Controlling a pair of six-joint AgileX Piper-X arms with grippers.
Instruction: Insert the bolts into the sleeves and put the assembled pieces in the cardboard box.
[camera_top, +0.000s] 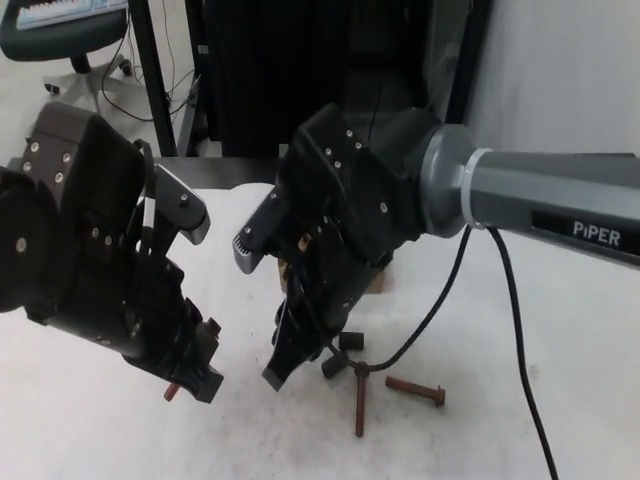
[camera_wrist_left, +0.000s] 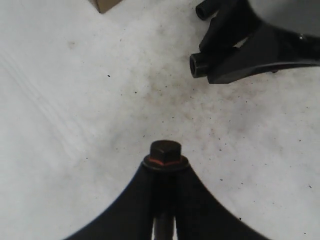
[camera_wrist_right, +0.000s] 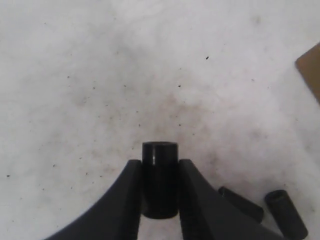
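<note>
My left gripper (camera_wrist_left: 165, 169) is shut on a rusty bolt (camera_wrist_left: 165, 152), whose hex head sticks out past the fingertips. In the high view this gripper (camera_top: 196, 375) hangs low over the white bench at the left, with the bolt's tip (camera_top: 172, 392) showing beneath it. My right gripper (camera_wrist_right: 160, 167) is shut on a black sleeve (camera_wrist_right: 160, 180) and hangs near the bench's middle (camera_top: 283, 368). The left wrist view shows that sleeve's open end (camera_wrist_left: 199, 65) facing the bolt across a gap. The cardboard box (camera_top: 376, 283) lies behind the right gripper, mostly hidden.
Two loose black sleeves (camera_top: 350, 340) (camera_top: 333, 368) lie just right of the right gripper, and also appear as sleeves (camera_wrist_right: 240, 202) (camera_wrist_right: 286, 214) in the right wrist view. Two rusty bolts (camera_top: 360, 400) (camera_top: 415, 390) lie in front. A black cable (camera_top: 520, 380) trails across the bench's right side.
</note>
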